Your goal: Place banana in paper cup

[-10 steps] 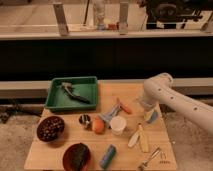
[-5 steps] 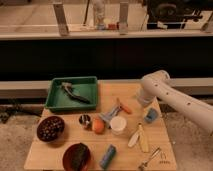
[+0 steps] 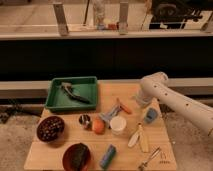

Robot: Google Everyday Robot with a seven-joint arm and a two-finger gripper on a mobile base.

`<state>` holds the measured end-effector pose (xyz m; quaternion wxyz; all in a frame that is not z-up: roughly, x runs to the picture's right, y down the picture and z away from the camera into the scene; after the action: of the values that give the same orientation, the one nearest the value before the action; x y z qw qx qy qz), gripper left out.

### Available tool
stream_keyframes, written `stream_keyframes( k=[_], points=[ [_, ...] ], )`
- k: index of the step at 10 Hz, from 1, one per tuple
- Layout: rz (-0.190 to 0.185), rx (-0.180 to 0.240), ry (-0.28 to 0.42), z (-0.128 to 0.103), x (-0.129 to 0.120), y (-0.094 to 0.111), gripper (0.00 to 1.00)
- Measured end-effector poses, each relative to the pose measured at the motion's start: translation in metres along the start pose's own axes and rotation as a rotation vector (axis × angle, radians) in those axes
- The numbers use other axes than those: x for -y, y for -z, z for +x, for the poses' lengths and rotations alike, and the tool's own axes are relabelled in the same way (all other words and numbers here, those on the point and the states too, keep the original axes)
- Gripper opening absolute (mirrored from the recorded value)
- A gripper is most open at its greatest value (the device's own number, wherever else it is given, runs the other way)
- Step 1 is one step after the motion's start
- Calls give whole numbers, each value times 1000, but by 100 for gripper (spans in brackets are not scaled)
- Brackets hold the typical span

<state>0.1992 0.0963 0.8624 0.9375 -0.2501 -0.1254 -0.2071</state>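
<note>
Cut off at the right border: the white arm (image 3: pixel 176 100), with no base in view. Hard to make out at its tip: the gripper (image 3: pixel 141 101), a dim blur against the wooden table (image 3: pixel 172 145). Fingers spread wide, gripping nothing. Unclear too: the dark, twisted object (image 3: pixel 75 93) in the green tray (image 3: pixel 52 98), and the dark lump in the reddish bowl (image 3: pixel 76 156).

Reaches in from the right, rises to a rounded elbow, then bends down so that the gripper points at the tabletop near the far edge. Smooth, tubular white shell, dotted with small dark marks along the forearm.

Just beside the gripper, on the camera side: a small blue cup (image 3: pixel 150 116). On the gripper's other side, toward the tray: a short orange carrot-like stick (image 3: pixel 125 107) next to a greyish object (image 3: pixel 109 114). Closer to the camera than the gripper and apart from it: the paper cup (image 3: pixel 118 124), plain, white, cylindrical, upright. Touching or nearly touching the cup: a round orange fruit (image 3: pixel 98 126), then a shiny metal cup (image 3: pixel 84 120). Well apart from the gripper, toward the front edge: the banana (image 3: pixel 134 138), slim, pale yellow, lying flat outside the cup, with a whitish strip (image 3: pixel 143 143) alongside. Farther forward: a blue cylinder (image 3: pixel 107 156) and a metal utensil (image 3: pixel 150 159). Farthest off, on the camera side of the tray: a dark bowl of berries (image 3: pixel 50 128).
</note>
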Motion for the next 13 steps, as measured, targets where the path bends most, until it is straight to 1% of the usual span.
stream_keyframes(
  k=[1, 5, 13],
  points=[
    [-2, 4, 5, 1, 5, -3, 80],
    [-1, 19, -1, -5, 4, -10, 80],
    [-9, 46, -18, -7, 10, -29, 80]
  ],
)
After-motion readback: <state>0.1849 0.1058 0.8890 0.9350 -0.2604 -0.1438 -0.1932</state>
